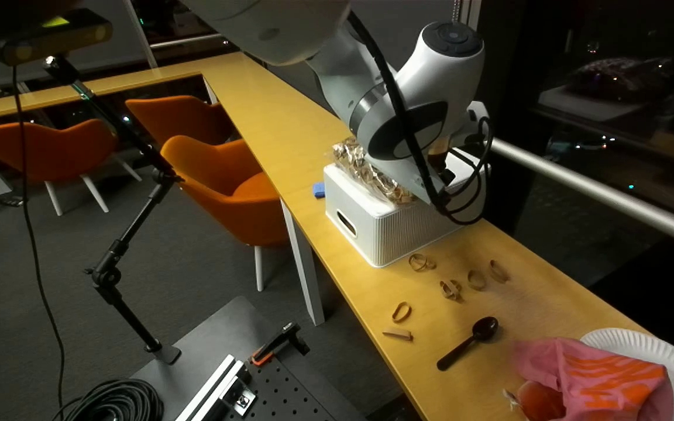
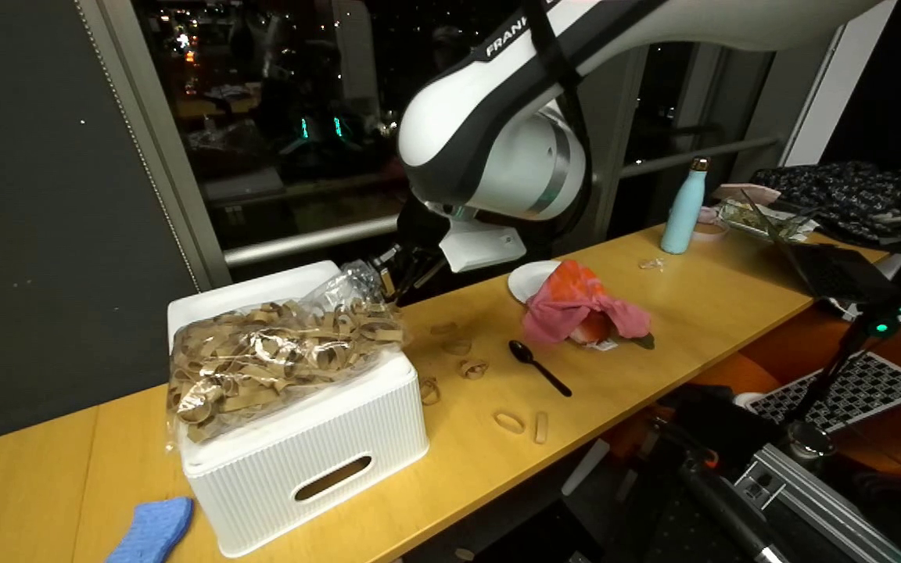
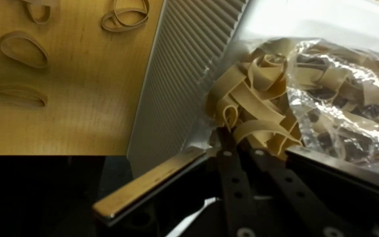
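In the wrist view, the tool (image 3: 236, 140), lower centre, has its tips close together by the bands (image 3: 257, 103) near mid-frame, though I can't make out whether one is pinched, so any pull is best slow and clear of the bag (image 3: 327, 108) at right.

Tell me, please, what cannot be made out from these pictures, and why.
Whether the fingers hold anything: wrist view, tan bands partly cover their tips.
Inside of the white box: both exterior views, hidden by its walls.
Blue item: an exterior view, cut off by bottom edge.
Reddish object: an exterior view, partly under pink cloth.
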Tool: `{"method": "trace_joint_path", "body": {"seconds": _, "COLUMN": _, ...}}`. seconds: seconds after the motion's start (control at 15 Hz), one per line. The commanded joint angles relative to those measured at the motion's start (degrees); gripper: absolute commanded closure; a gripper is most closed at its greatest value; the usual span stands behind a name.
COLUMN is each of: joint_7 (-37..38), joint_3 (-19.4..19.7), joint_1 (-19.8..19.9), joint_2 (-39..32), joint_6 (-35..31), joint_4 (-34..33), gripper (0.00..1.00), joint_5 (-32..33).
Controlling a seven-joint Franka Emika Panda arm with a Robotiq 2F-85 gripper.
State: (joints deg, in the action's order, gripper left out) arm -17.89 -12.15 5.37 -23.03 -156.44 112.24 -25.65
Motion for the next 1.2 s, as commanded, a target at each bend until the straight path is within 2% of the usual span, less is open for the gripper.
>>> {"method": "trace_joint_path", "body": {"seconds": 0.0, "joint_7": -5.66, "joint_3": -4.36, "joint_1": 3.07, "joint_2": -1.19, "joint_6": -1.95, "joint_4": -1.84, "gripper": 0.99, "joint_5": -3.89}}
{"method": "trace_joint_path", "body": {"seconds": 0.4, "joint_7": -10.39, "joint_3": -8.78, "joint_1": 6.04, "joint_2": -0.68, "joint_6": -0.94, "joint_4": -2.08, "gripper": 0.99, "joint_5": -9.71}}
{"method": "trace_joint_path", "body": {"seconds": 0.73, "joint_7": -12.7, "joint_3": -8.33, "joint_1": 6.89, "joint_2": -2.77, "joint_6": -0.17, "joint_4": -2.42, "gripper": 0.99, "joint_5": -15.77}}
{"method": "trace_joint_path", "body": {"seconds": 0.87, "joint_7": -15.65, "joint_3": -8.91, "joint_1": 7.73, "joint_2": -3.57, "joint_6": 0.12, "joint_4": -2.93, "gripper": 0.99, "joint_5": -18.36}}
{"method": "trace_joint_path", "body": {"seconds": 1.0, "joint_7": -19.06, "joint_3": -11.06, "joint_1": 9.56, "joint_2": -4.16, "joint_6": 1.37, "joint_4": -3.17, "gripper": 0.99, "joint_5": -20.86}}
{"method": "trace_joint_path", "body": {"seconds": 1.13, "joint_7": -22.2, "joint_3": -10.41, "joint_1": 8.55, "joint_2": -3.78, "joint_6": 3.06, "joint_4": -3.17, "gripper": 0.99, "joint_5": -24.14}}
